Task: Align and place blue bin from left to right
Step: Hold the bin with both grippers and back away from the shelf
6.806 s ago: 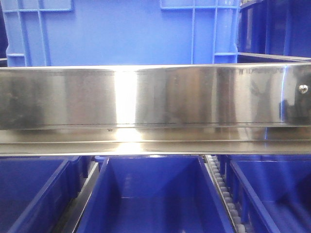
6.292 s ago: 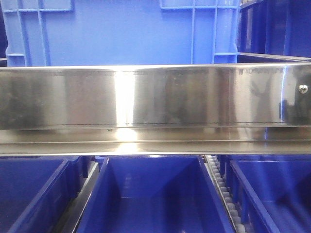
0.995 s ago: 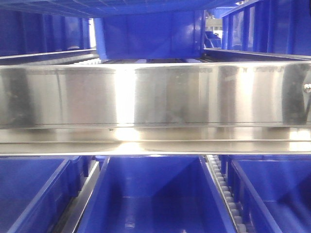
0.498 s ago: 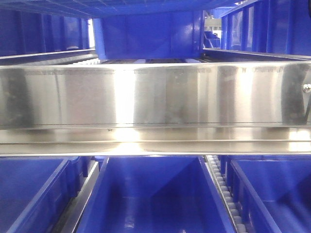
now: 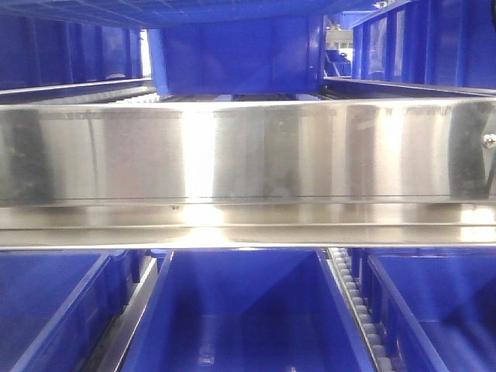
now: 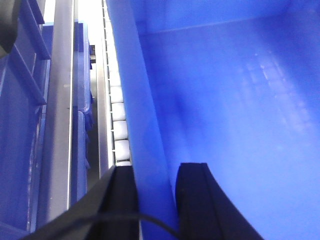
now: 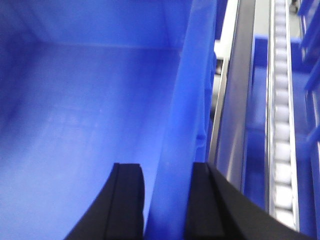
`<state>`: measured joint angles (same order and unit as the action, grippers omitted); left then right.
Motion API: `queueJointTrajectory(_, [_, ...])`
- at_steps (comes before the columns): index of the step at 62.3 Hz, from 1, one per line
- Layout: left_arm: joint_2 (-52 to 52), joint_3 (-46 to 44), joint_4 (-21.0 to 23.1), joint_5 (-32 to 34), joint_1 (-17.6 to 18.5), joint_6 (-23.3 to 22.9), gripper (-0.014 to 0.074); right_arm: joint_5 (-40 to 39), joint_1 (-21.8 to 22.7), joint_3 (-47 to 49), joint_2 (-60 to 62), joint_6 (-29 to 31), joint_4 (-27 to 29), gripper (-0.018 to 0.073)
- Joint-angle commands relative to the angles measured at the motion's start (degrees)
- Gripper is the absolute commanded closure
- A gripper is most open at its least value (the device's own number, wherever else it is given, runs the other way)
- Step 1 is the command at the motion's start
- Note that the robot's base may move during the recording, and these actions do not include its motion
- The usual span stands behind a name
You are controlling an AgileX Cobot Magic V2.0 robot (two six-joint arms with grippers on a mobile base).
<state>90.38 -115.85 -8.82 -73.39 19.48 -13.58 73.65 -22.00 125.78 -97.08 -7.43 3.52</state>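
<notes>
The large bright-blue plastic bin (image 6: 225, 100) hangs over the steel roller shelf (image 5: 248, 155), with the left gripper (image 6: 157, 200) and right gripper (image 7: 167, 205) each pinching an opposite side wall, presumably to keep it square with the lane.

We find the front view moderately bright, but the steel rail (image 5: 310, 155) carries a hard vertical glare band left of centre and a white streak along its lower lip. The lower bins (image 5: 240, 310) beneath it sink into deep shade and look soft. In the left wrist view the gap at top left burns out to white, the rollers (image 6: 120, 125) are pale, and the near wall of the blue bin (image 6: 250, 100) is blurred. The left gripper (image 6: 157, 200) shows only as black shapes without detail. The right wrist view is hazy throughout. There the right gripper (image 7: 167, 200) is equally dark and the roller track (image 7: 282, 125) is washed out.
</notes>
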Motion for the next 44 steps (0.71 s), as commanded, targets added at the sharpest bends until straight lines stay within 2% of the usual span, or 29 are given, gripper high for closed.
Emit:
queueJointTrajectory(1, [-1.3, -0.6, -0.5, 3.4, 0.4, 1.5, 0.0605, -6.6, 0.1, 0.8, 1.8, 1.5, -0.2, 0.0627])
queueJointTrajectory(44, [-1.3, -0.6, -0.5, 3.4, 0.4, 1.5, 0.0605, -6.6, 0.1, 0.8, 1.8, 1.5, -0.2, 0.0627])
